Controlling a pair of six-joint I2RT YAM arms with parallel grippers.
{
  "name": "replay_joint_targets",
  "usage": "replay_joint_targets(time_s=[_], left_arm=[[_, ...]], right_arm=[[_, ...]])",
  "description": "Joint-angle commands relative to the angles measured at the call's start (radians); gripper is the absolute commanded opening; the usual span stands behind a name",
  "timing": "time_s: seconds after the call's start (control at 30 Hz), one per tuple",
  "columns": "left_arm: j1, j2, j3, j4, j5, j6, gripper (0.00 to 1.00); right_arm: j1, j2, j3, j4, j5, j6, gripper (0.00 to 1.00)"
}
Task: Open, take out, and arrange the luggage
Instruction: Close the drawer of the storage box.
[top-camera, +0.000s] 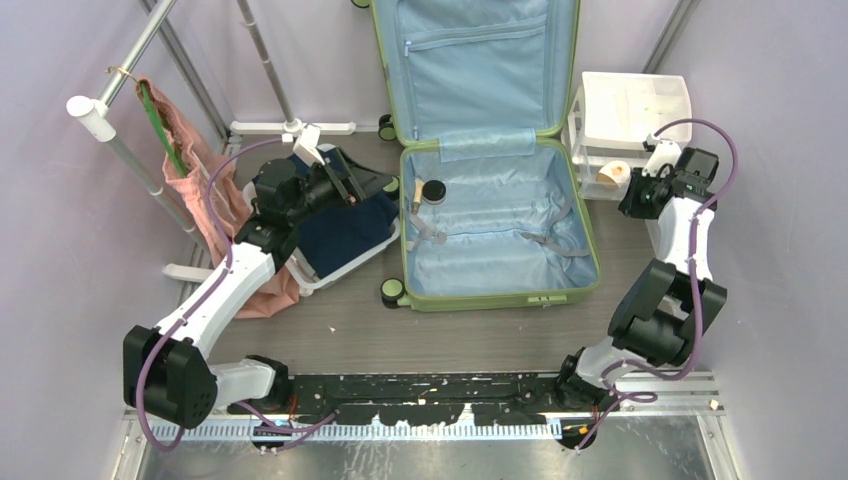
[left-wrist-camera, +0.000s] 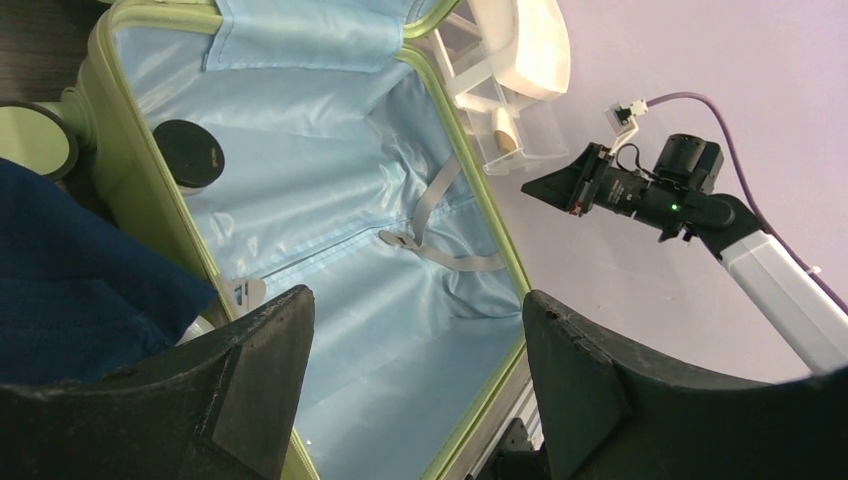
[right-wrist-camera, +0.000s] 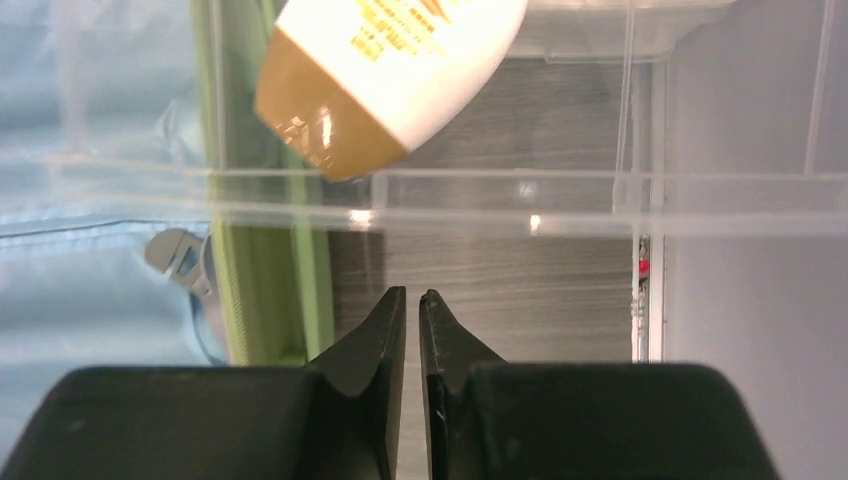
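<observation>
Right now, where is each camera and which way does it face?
Top external: above, behind the bases, looking down on open luggage; left arm, right arm show.
Left wrist: faces across the luggage toward the right arm; left gripper open.
Right wrist: faces drawer unit and bottle; right gripper shut.
All share the luggage's lining.

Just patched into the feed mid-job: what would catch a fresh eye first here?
The light-green luggage lies wide open in the middle, its pale blue lining almost bare except a small black-lidded jar and a slim tan item near its left wall. Left of it, the open left gripper hovers over navy clothing. On the right, the right gripper, jaws nearly together and empty, faces the clear drawer unit holding a white bottle with a gold cap.
</observation>
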Motion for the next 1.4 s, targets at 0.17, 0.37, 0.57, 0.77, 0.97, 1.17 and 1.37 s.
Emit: replay_joint_targets(time_s=[0.17,0.37,0.57,0.77,0.97,1.17,1.37], left_arm=[[0.010,-0.017,0.016,0.000,-0.005,0.025,0.77],[0.010,-0.020,0.015,-0.005,-0.015,0.017,0.77],[0.010,-0.012,0.018,0.000,-0.029,-0.001,0.76],[0.010,-0.001,0.023,0.003,-0.036,-0.025,0.76],[0.010,-0.013,0.021,-0.018,-0.058,-0.026,0.76],[0.010,-0.022,0.016,-0.020,-0.076,-0.025,0.76],[0.010,-0.023,0.011,-0.013,-0.091,-0.020,0.76]], right_arm=[[0.019,0.147,0.152,0.215,0.015,0.090,0.16],[0.035,0.204,0.182,0.351,0.003,0.163,0.18],[0.036,0.259,0.203,0.448,-0.026,0.279,0.22],[0.036,0.299,0.177,0.571,-0.055,0.419,0.24],[0.034,0.300,0.157,0.629,-0.058,0.441,0.25],[0.009,0.264,0.104,0.590,-0.112,0.414,0.25],[-0.042,0.203,0.015,0.550,-0.188,0.413,0.28]])
